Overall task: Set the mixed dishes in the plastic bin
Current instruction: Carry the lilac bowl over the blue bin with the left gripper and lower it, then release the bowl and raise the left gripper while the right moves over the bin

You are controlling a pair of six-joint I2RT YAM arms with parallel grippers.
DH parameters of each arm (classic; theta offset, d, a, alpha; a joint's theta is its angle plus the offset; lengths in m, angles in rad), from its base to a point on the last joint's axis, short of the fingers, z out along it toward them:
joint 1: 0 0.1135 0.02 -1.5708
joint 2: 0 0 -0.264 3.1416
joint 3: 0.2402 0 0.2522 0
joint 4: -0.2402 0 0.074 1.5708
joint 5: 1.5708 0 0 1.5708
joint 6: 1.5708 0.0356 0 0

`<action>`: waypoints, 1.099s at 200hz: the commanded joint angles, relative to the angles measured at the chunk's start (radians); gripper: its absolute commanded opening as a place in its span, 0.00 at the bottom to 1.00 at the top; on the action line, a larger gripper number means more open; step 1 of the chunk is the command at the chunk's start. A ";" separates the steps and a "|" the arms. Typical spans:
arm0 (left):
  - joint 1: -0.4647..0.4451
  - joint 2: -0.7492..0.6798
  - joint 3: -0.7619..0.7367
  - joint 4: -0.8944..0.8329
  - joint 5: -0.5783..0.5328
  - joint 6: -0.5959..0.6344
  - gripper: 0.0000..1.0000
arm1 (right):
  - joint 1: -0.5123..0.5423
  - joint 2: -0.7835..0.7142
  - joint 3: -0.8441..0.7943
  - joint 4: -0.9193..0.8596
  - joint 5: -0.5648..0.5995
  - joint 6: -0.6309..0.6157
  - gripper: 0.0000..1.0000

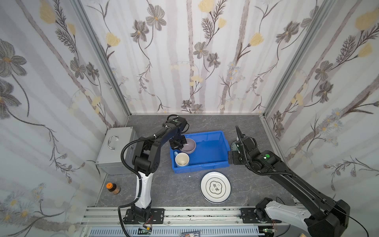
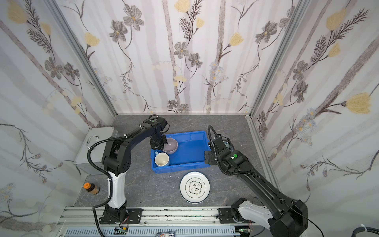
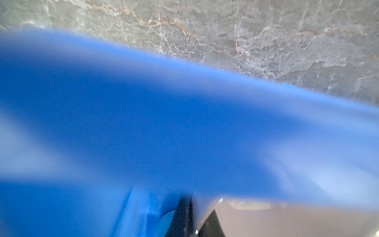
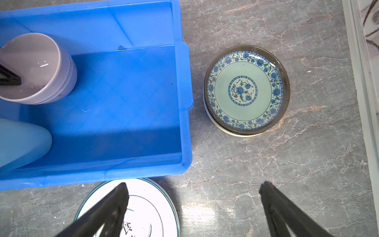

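The blue plastic bin (image 1: 205, 164) (image 2: 184, 164) (image 4: 185, 102) stands mid-table. Inside it, at the left end, my left gripper (image 1: 178, 144) (image 2: 159, 143) (image 3: 196, 223) is shut on the rim of the lilac bowl (image 1: 189, 146) (image 2: 171, 146) (image 4: 34, 67) (image 3: 287, 221), which sits tilted. The pale blue mug (image 1: 182, 159) (image 2: 162, 159) (image 4: 20, 141) stands in the bin in front of the bowl. A white plate (image 1: 215, 187) (image 2: 194, 187) (image 4: 143, 205) lies on the table before the bin. My right gripper (image 1: 233, 159) (image 2: 209, 158) (image 4: 192, 188) hangs open and empty beside the bin's right end. A teal-patterned plate (image 4: 246, 88) tops a short stack there.
A grey metal case (image 1: 114, 149) with a handle stands left of the left arm. A small brown bottle (image 1: 113, 188) with an orange cap sits near the front left. Papered walls close in the back and both sides, and a metal rail (image 1: 205, 213) runs along the front.
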 commanded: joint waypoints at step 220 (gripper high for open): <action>0.115 -0.127 0.104 -0.166 -0.020 0.081 0.41 | -0.076 0.194 0.107 0.087 -0.041 -0.058 1.00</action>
